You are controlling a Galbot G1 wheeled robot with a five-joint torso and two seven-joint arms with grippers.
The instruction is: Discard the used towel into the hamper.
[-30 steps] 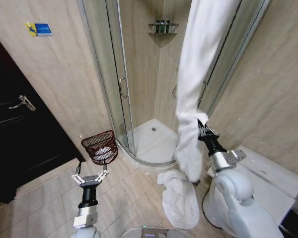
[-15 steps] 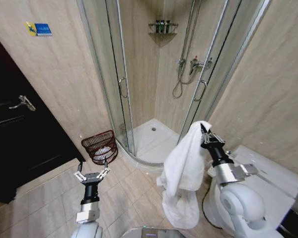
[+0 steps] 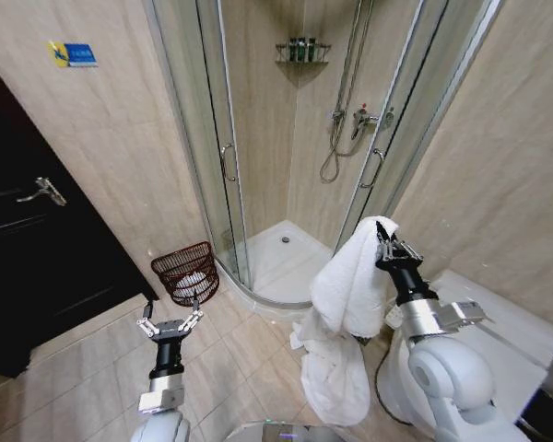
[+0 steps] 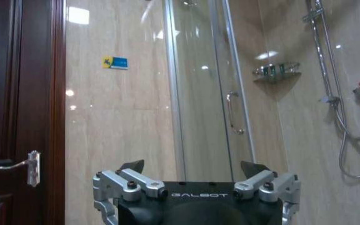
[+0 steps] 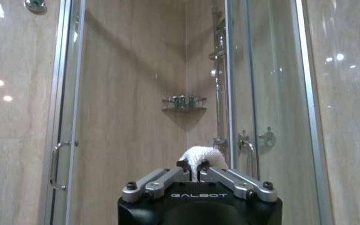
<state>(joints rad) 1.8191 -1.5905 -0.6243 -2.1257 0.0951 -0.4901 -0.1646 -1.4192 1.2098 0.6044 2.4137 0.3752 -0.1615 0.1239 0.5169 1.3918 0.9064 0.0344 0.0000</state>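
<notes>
Right gripper (image 3: 386, 241) clamped on white towel (image 3: 350, 285), held up beside the shower door; towel hangs above a separate white heap on the floor tiles. Left gripper (image 3: 169, 324) held low, fingers spread apart, holding nothing. Hamper (image 3: 186, 272) on floor by the wall, just beyond left gripper, well apart from the towel.

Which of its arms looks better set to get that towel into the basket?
The right, probably. The right gripper is shut on the white towel, whose tail hangs clear of the floor. The left gripper is open and empty, though it is nearer the hamper, which stands off to the robot's left.
</notes>
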